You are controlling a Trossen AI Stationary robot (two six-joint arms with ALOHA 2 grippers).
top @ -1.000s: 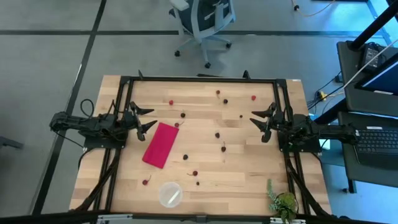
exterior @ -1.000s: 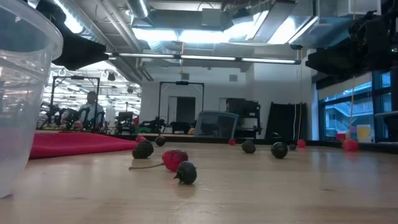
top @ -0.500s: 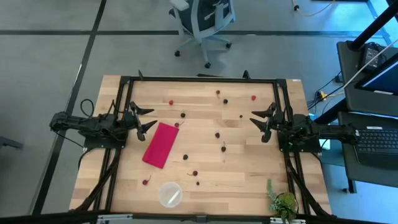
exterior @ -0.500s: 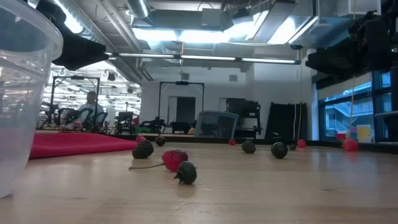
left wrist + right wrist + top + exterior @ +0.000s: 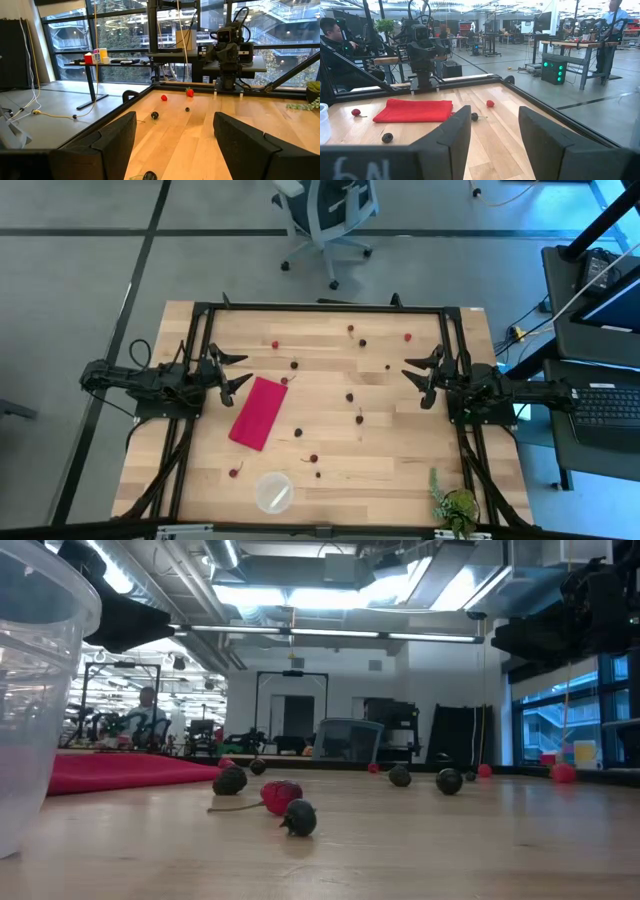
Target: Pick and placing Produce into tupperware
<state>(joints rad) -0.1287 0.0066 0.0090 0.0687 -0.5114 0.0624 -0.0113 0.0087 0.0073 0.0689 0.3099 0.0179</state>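
Both claws stood parted and empty at the counter's [image 5: 400, 470] sides, the left claw [image 5: 232, 370] beside the magenta cloth [image 5: 258, 412] and the right claw [image 5: 420, 380] opposite. The cherries [image 5: 358, 419] lay scattered across the middle, and the tupperware [image 5: 273, 491] sat empty near the front edge. The likely trouble was a tiny round fruit rolling off or slipping from the fingers, or a reaching arm nudging the light cup aside.

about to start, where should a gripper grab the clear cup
By the rim wall, from straight above. The cup stands upright with its mouth open, apart from the cherries, so one finger can go inside and one outside. Its round, smooth side would likely slip in a side-on pinch.
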